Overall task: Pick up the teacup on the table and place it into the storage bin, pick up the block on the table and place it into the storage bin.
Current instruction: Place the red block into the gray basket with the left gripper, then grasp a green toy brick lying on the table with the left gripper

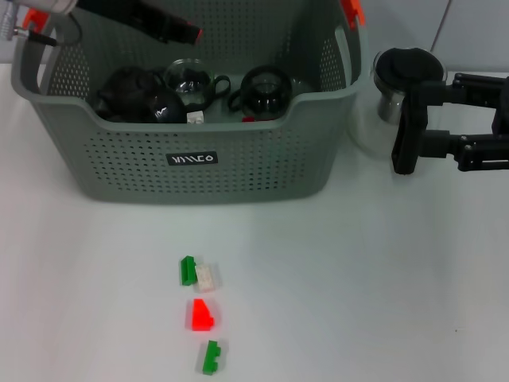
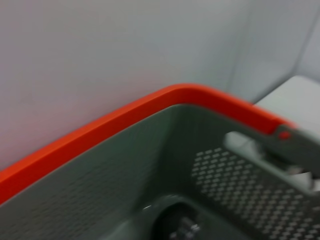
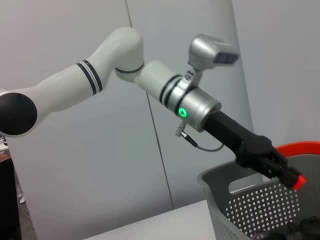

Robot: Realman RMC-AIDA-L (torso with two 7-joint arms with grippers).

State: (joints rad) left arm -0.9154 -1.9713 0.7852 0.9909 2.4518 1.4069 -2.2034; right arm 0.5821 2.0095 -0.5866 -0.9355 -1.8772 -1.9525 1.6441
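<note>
Black fingers of the right gripper [image 1: 409, 131] are seen at the right edge of the head view, spread wide with nothing between them, just in front of a dark-lidded metal pot [image 1: 402, 76]. At the upper left of that view, the left gripper [image 1: 179, 30] is held over the storage bin [image 1: 207, 171]; whether its jaws are spread or closed cannot be told. In the right wrist view the left gripper is shown tipped down toward the bin's orange-red rim [image 2: 125, 117].

Several dark glass teacups [image 1: 266, 91] are seen inside the bin. On the white table [image 1: 382, 294], at lower centre, a column of small blocks is laid out: a green block [image 1: 187, 270] touching a pale block [image 1: 206, 276], then a red block [image 1: 200, 315], then another green block [image 1: 211, 358].

Judged risks: the blocks are small and close together, so a neighbour could be nudged or two pinched at once. A low reach by the left arm could strike the bin rim. The right gripper, if swung carelessly, could topple the pot.
</note>
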